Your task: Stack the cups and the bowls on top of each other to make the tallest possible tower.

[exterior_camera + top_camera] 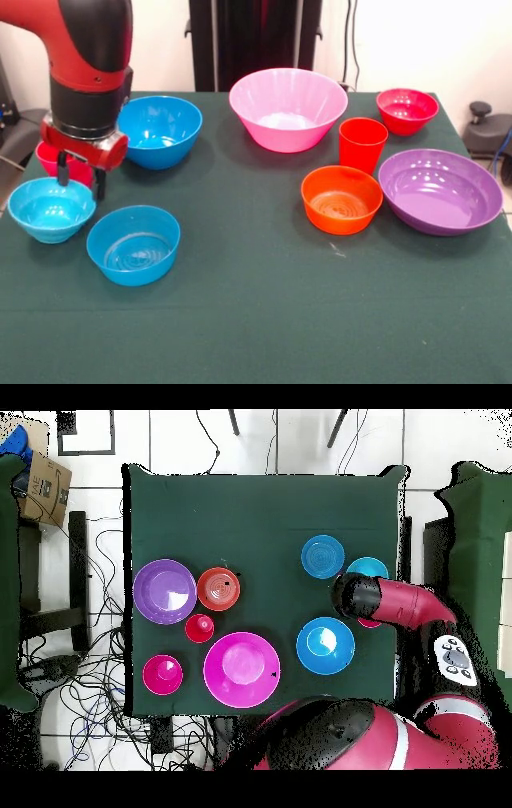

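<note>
My gripper point(80, 181) is open at the table's left side, its fingers hanging just above the far rim of the small light-blue bowl point(50, 210), with nothing between them. The pinkish-red cup point(50, 157) stands right behind it, mostly hidden. A small blue bowl point(134, 244) sits in front and a deep blue bowl point(160, 130) behind. On the right stand the orange-red cup point(362, 144), orange bowl point(342, 198), purple bowl point(440, 190), small red bowl point(407, 110) and large pink bowl point(288, 108). Nothing is stacked. In the overhead view the arm's wrist point(355, 594) covers the gripper beside the light-blue bowl point(370, 567).
The bowls stand apart on a dark green table point(256, 320). The light-blue bowl and pinkish-red cup sit close to the table's left edge. Cables and a cardboard box point(45, 484) lie on the floor around the table.
</note>
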### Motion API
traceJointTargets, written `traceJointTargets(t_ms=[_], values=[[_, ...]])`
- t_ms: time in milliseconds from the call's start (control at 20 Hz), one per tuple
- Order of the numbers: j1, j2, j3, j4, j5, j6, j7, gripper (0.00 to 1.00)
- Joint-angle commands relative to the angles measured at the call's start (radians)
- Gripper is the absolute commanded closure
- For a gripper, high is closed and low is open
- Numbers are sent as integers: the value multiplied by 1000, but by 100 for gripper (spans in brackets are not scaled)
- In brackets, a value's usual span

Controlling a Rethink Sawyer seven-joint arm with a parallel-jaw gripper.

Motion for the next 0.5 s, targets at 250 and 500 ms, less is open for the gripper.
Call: traceJointTargets(t_ms=[250,500], values=[[-2,38,161,93,7,-56,14,0],[-26,47,198,94,-20,-63,-35,0]])
